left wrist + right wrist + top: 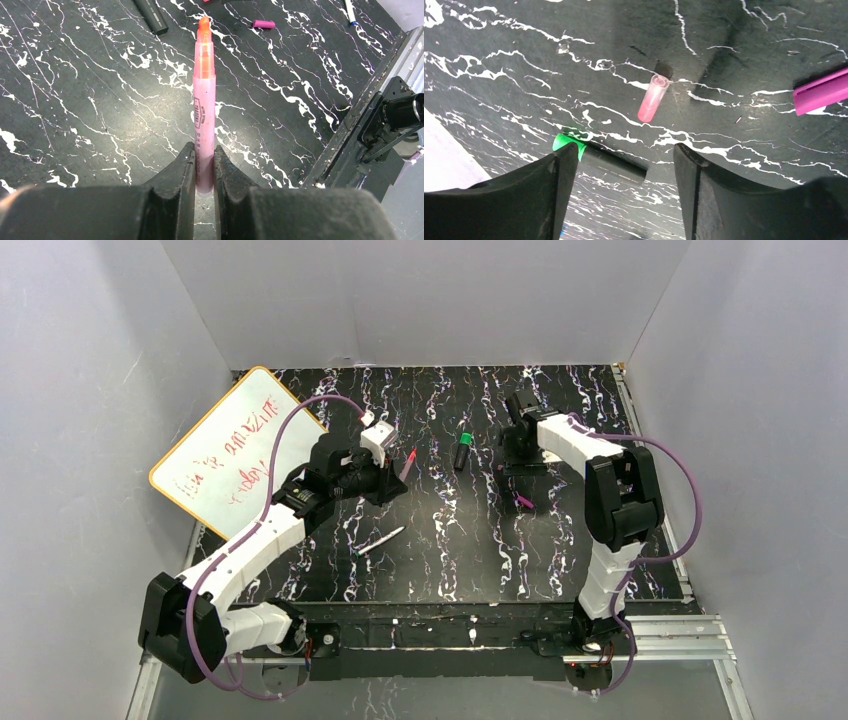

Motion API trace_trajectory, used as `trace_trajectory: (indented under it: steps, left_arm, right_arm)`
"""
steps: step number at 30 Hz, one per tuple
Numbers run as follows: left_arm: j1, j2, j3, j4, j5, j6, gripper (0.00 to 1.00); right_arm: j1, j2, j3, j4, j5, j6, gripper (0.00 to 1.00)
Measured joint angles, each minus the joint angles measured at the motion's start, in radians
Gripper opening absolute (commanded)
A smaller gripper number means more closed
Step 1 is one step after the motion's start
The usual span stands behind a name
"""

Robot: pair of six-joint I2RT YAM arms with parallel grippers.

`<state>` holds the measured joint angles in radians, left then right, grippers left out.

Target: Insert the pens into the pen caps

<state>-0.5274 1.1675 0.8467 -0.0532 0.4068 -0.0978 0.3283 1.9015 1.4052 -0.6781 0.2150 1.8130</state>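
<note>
Now the left tool (pixel 204 165) squeezes the pink pen (pixel 204 100). The right tool (pixel 624 155), spread wide, hangs over the pale pink cap (pixel 653 98) and should probably grab it next.

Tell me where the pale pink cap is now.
In the right wrist view, the pale pink cap lies on the table just ahead of the open right hand, between the black pen and the magenta cap.
</note>
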Motion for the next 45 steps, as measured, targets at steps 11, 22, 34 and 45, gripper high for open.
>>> trace_trajectory:
  steps: [11,22,34,45]
  left_arm:
    - [0.000,0.001,0.000,0.000,-0.015,-0.003,0.00]
    - [0.000,0.030,0.000,0.000,-0.019,-0.010,0.00]
    - [0.000,0.052,0.000,0.001,-0.019,-0.015,0.00]
    - [0.000,0.055,0.000,0.000,-0.019,-0.014,0.00]
  right_arm:
    - [-0.044,0.002,-0.118,0.069,-0.015,0.121,0.51]
    - [-0.074,0.030,-0.137,0.182,-0.077,0.142,0.46]
    - [-0.108,0.058,-0.117,0.193,-0.179,0.127,0.39]
    - [-0.146,0.097,-0.068,0.122,-0.292,0.070,0.28]
